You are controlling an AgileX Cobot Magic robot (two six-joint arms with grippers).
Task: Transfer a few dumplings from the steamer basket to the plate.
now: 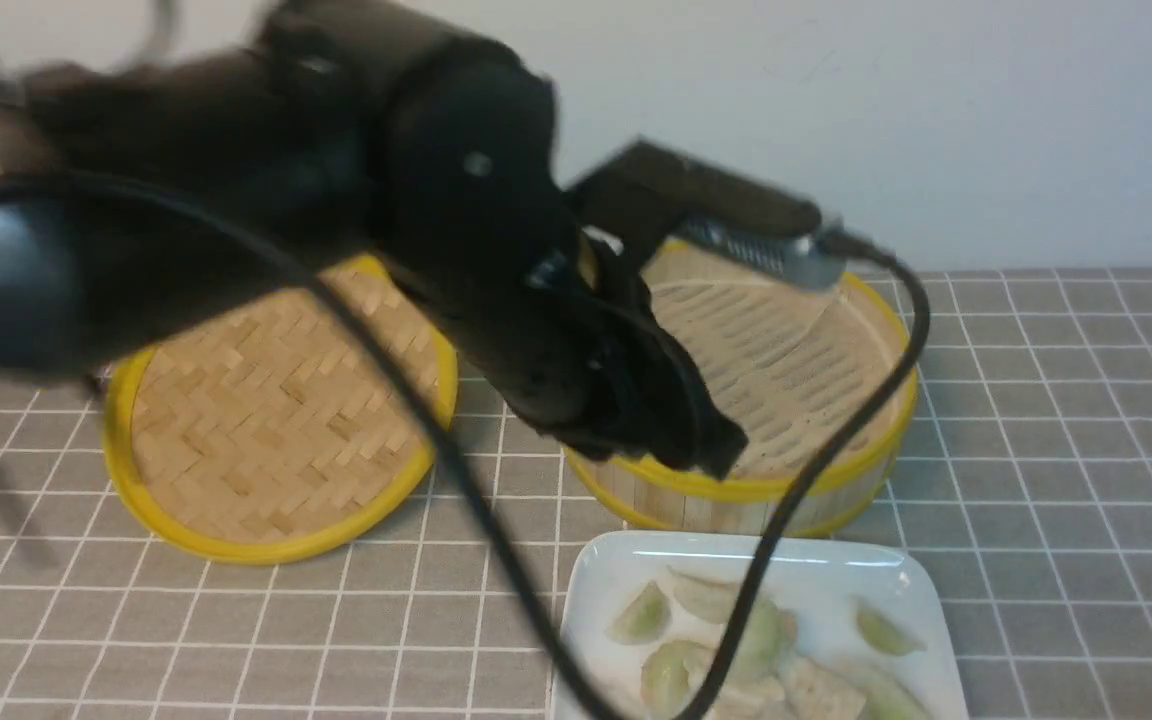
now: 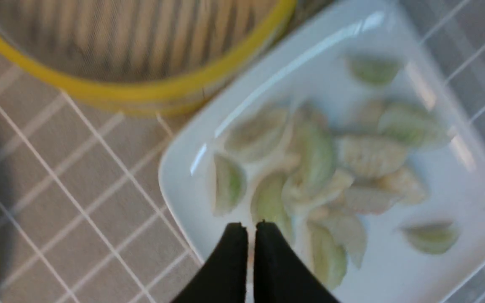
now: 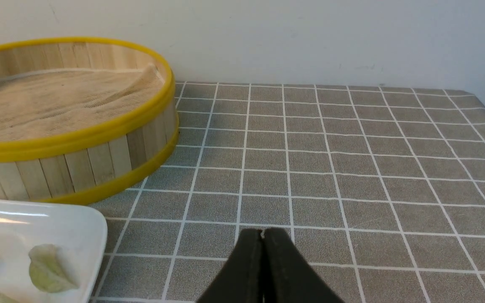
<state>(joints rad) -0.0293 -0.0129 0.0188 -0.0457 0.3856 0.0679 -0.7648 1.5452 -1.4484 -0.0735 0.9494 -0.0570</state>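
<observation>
The steamer basket point(image 1: 836, 470) stands at centre right; the part of its liner that shows holds no dumplings, and my left arm hides its left side. The white plate point(image 1: 626, 550) lies just in front of it with several pale green and whitish dumplings point(image 1: 644, 615) on it. My left gripper point(image 1: 721, 455) hangs blurred over the basket's near rim. In the left wrist view it point(image 2: 251, 227) is shut with nothing seen in it, above the plate's point(image 2: 457, 176) edge and the dumplings point(image 2: 369, 155). My right gripper point(image 3: 262, 232) is shut and empty over the cloth, to the right of the plate point(image 3: 78, 219) and the basket point(image 3: 78, 139).
The flat herringbone-woven lid point(image 1: 266, 420) with a yellow rim lies left of the basket. A grey checked cloth point(image 1: 1056, 420) covers the table, with a white wall behind. The left arm's black cable point(image 1: 496, 560) hangs across the plate in the front view.
</observation>
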